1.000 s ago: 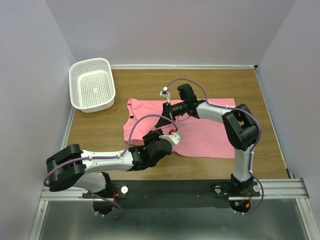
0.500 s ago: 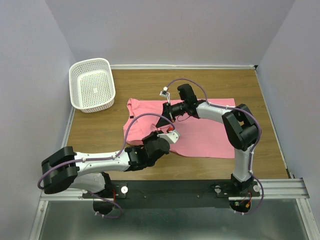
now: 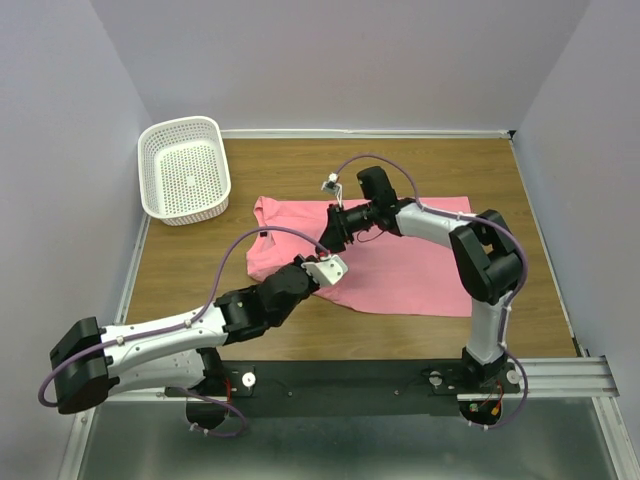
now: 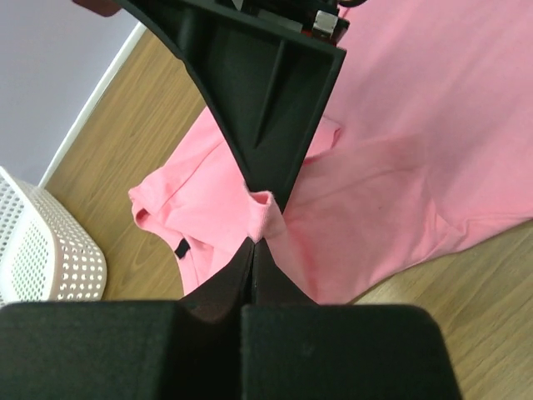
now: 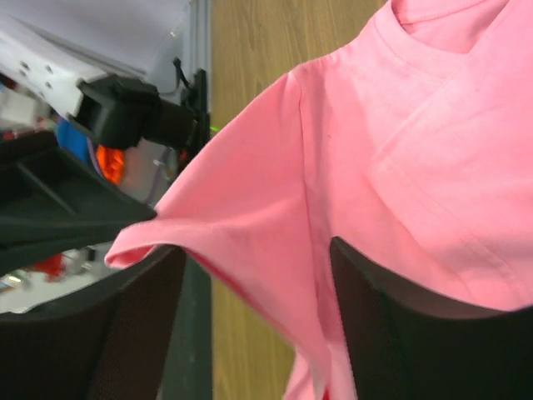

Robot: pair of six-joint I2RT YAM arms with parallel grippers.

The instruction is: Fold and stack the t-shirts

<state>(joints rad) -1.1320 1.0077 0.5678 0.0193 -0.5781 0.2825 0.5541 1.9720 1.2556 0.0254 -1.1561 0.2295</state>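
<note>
wood table [image 3: 480, 170] below — your left end effector [image 3: 333, 263] clamps the t-shirt [image 3: 420, 270] edge, right end effector [image 3: 329, 238] agape beside it; folding barely begun.

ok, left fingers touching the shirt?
Touching. Left wrist view: the left fingers are shut on a pinched fold of the t-shirt, no gap.

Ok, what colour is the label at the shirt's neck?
Dark, nearly black; the label shows best in the left wrist view.

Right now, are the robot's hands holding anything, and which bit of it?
The left gripper pinches the pink t-shirt by a sleeve's hemmed edge. The right gripper looks open, gripping nothing.
</note>
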